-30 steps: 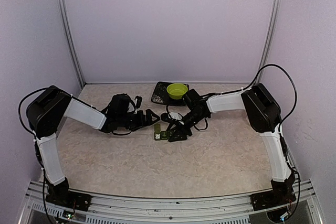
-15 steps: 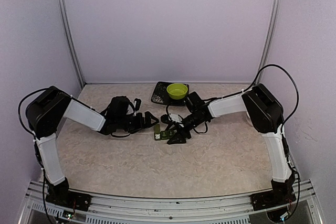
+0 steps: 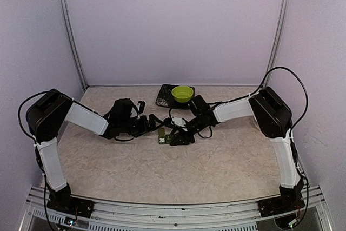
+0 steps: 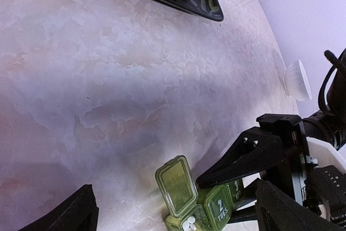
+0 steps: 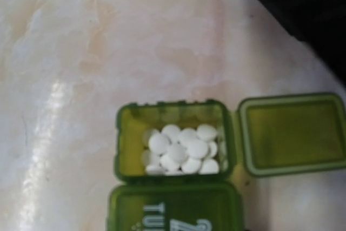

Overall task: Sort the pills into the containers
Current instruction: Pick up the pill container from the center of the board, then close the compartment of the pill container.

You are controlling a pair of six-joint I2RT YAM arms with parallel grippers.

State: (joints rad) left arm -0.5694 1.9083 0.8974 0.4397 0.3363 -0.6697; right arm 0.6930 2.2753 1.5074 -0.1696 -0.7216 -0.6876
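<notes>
The containers (image 3: pixel 165 138) are a row of small green boxes in mid-table. In the right wrist view, the end one (image 5: pixel 123 144) stands open, its lid (image 5: pixel 292 133) folded back, with several white pills (image 5: pixel 181 149) inside. The one beside it (image 5: pixel 175 209), marked TUES, is closed. My left gripper (image 3: pixel 158 123) sits just left of the row, open wide, its fingers (image 4: pixel 70 212) framing the boxes (image 4: pixel 216 209). My right gripper (image 3: pixel 176 136) is at the row's right end. Its black fingers (image 4: pixel 243 158) lie a little apart along the closed boxes; whether they grip is unclear. They are not in the right wrist view.
A lime green bowl (image 3: pixel 183 93) stands on a black tray (image 3: pixel 164 98) at the back of the table, just behind the two grippers. Purple walls close in the table on three sides.
My right gripper has slid a little left and back, closer to the containers, and its jaws look narrower. The left arm has held still.
</notes>
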